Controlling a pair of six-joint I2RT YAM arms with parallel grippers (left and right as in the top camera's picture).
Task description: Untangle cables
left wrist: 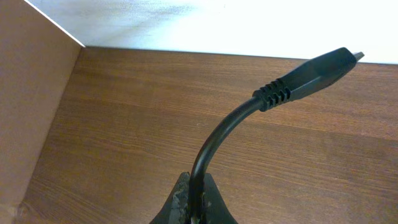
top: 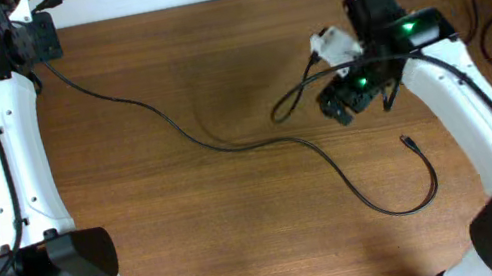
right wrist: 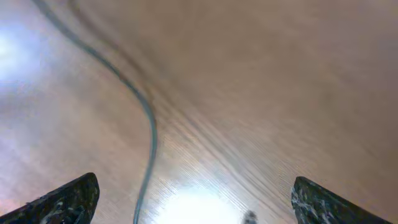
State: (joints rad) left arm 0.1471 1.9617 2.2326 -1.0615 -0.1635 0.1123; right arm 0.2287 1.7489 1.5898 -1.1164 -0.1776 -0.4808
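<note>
At back-left, left claw [left wrist: 191, 200] apparently pinching cable [left wrist: 222, 129]

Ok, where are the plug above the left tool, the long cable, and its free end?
plug [left wrist: 309, 74], left wrist view, middle of its black body.
long cable [top: 247, 146], overhead view, its mid-table stretch.
free end [top: 406, 140], overhead view, small connector tip.

In the right wrist view a blurred cable [right wrist: 153, 134] leaves frame at 11 and 7 o'clock. Overhead, cords [top: 479, 28] at 3 o'clock are edge-cropped.
</note>
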